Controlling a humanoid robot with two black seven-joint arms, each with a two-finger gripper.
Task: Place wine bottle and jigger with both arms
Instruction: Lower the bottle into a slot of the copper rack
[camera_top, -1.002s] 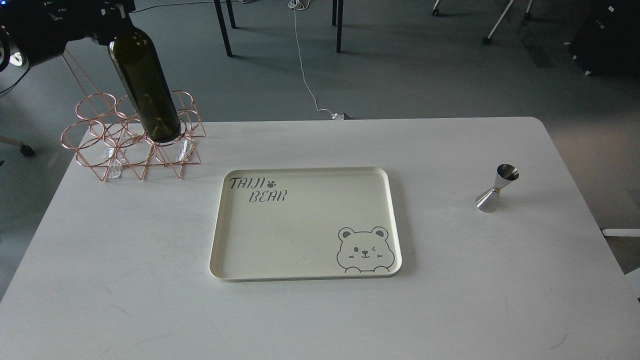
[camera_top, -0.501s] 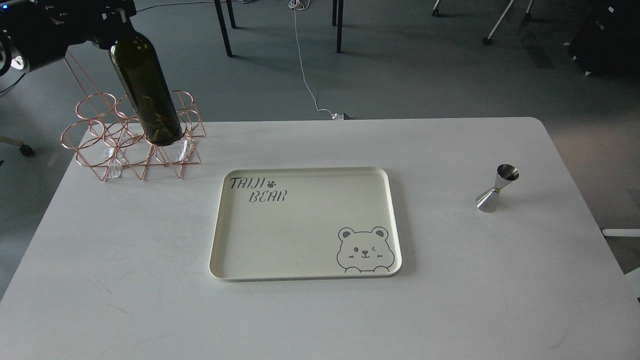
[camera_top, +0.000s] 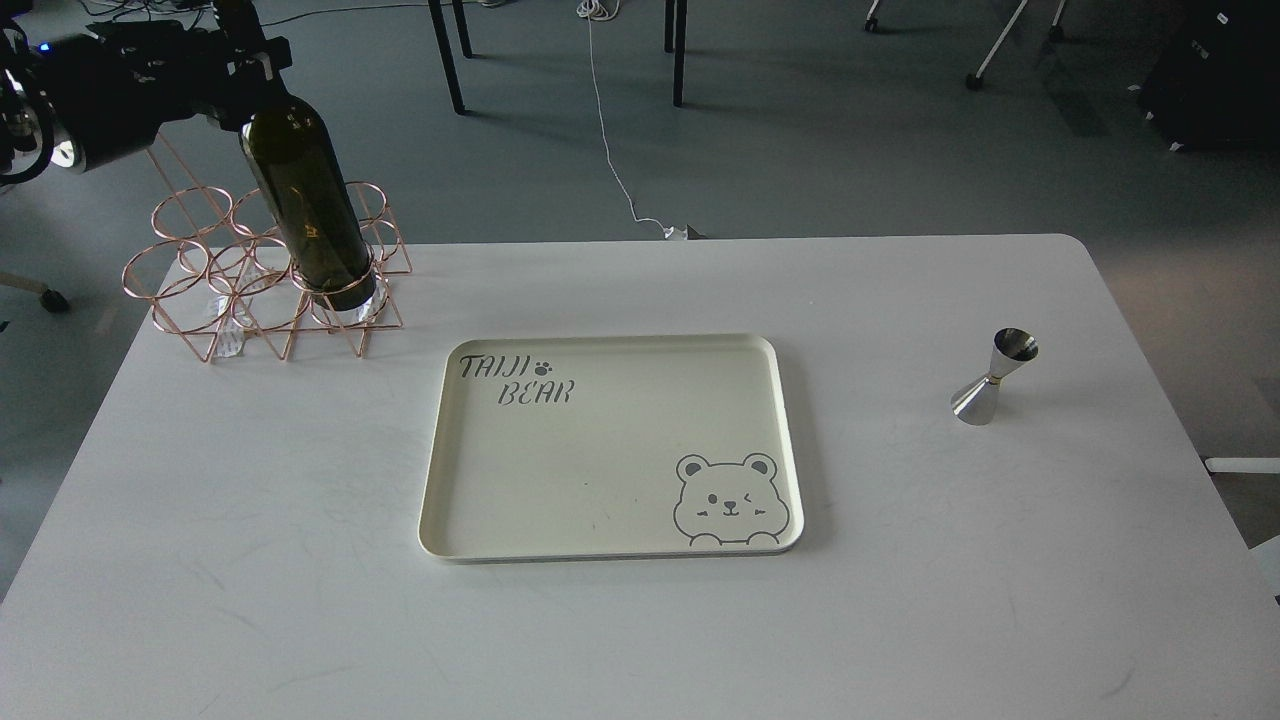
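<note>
Dark olive-green glass, tall and narrow-necked, the wine bottle (camera_top: 305, 205) has sunk lower over the last second: its base, which hung just above the rose-gold wire rack (camera_top: 265, 280) at the far left of the worktop (camera_top: 200, 560), now sits inside the front right ring, the wire hoop crossing its foot, and it leans slightly. That suggests the bottle is nearly seated, with release the likely next step. The left gripper (camera_top: 250, 62) grips the neck at the top, jaws closed around it. Smooth glass held high and tilted could twist or catch the thin wire. The small polished steel hourglass jigger (camera_top: 993, 377) stands untouched near the right edge, well apart from the cream rounded-rectangle tray (camera_top: 610, 545) printed with a bear and "TAIJI BEAR". No right gripper is in view.
</note>
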